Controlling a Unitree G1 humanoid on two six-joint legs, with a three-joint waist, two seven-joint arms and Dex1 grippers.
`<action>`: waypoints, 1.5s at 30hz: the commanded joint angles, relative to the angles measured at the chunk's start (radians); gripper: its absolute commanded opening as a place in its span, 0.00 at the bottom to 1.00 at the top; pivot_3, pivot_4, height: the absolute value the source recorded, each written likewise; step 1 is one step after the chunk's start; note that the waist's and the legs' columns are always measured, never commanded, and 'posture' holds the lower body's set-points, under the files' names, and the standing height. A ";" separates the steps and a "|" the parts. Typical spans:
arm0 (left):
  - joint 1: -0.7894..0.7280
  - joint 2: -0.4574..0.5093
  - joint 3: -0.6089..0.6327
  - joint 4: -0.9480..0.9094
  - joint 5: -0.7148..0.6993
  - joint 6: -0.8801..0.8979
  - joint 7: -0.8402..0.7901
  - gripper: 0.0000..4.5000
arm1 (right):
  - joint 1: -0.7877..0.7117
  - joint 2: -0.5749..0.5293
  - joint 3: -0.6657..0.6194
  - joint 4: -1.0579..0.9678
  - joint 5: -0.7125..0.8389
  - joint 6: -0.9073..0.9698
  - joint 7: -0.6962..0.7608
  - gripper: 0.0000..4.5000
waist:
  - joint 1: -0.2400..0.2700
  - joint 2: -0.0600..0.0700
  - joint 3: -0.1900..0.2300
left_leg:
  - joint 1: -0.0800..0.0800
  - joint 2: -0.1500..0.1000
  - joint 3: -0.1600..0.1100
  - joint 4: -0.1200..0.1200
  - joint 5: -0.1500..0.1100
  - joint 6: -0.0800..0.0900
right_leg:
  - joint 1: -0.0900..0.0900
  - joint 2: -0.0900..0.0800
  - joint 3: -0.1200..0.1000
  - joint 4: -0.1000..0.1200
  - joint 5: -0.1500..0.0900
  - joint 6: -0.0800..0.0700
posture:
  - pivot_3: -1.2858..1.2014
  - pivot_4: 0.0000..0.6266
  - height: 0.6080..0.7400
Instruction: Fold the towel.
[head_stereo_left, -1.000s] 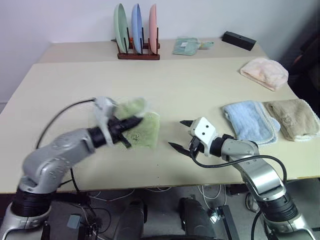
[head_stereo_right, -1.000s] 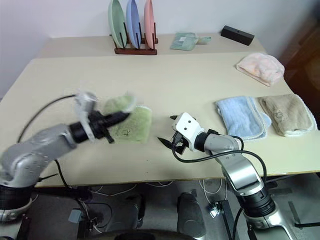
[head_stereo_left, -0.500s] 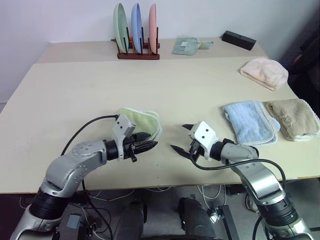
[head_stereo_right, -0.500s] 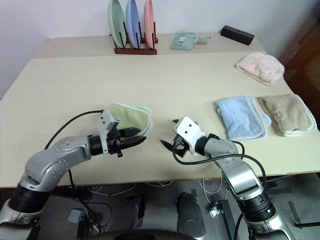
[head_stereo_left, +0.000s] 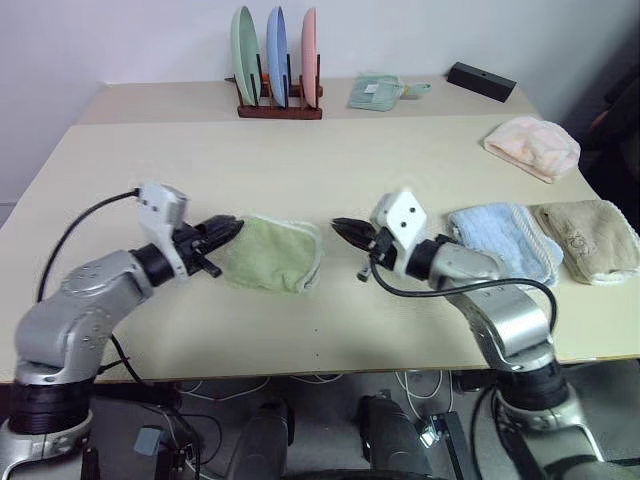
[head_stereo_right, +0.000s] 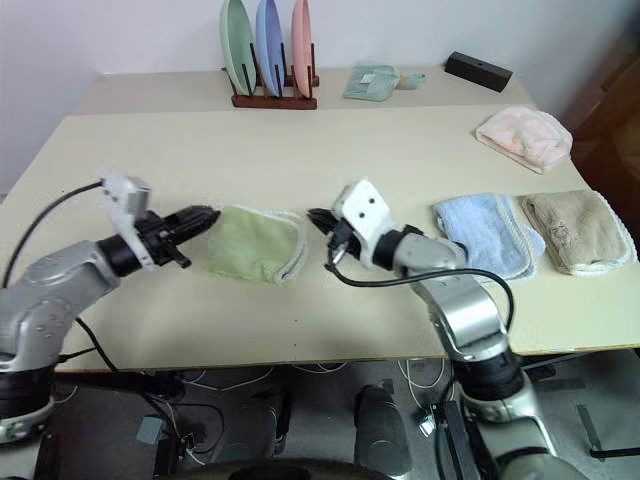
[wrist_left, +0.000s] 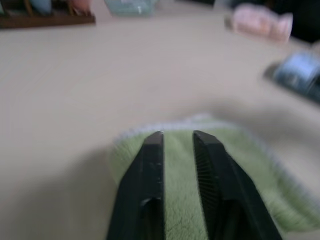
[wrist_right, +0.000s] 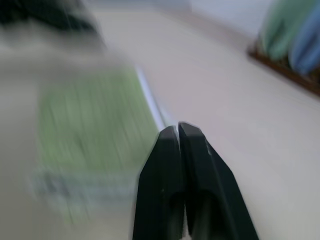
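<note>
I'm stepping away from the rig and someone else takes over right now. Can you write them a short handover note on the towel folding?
Left gripper: fingers slightly apart, empty, at the left edge of the light green towel.
Right gripper: shut, empty, just off the towel's right edge, not touching it.
Towel: lies folded over on the table between the two grippers, whitish edging along its right side.
Done: the towel is folded over and let go.
Left: judge whether another fold is wanted; otherwise it could join the folded light blue towel and beige towel on the right.
</note>
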 joint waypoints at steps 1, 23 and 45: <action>-0.045 -0.065 -0.072 0.044 0.089 -0.065 0.021 0.25 | -0.037 0.044 0.057 0.098 -0.021 -0.013 -0.013 0.01 | 0.000 0.000 0.000 | 0.000 0.000 0.000 0.000 0.000 0.000 | 0.000 0.000 0.000 0.000 0.000 0.000 | 0.52 0.24 1.00; 0.076 -0.240 -0.107 0.305 0.256 -0.323 -0.054 0.25 | 0.041 0.101 0.181 0.371 -0.206 -0.185 -0.057 0.01 | -0.007 0.004 -0.007 | 0.004 0.000 0.000 -0.004 0.000 0.000 | 0.001 0.000 0.000 0.001 0.002 0.003 | 0.52 0.24 1.00; 0.034 -0.196 0.227 0.168 -0.227 0.303 0.145 1.00 | 0.123 -0.127 0.072 -0.097 -0.119 -0.077 0.080 0.98 | -0.004 0.001 -0.004 | 0.002 0.000 -0.001 -0.003 0.000 0.000 | 0.000 0.000 -0.001 0.001 0.001 0.004 | 0.52 0.24 1.00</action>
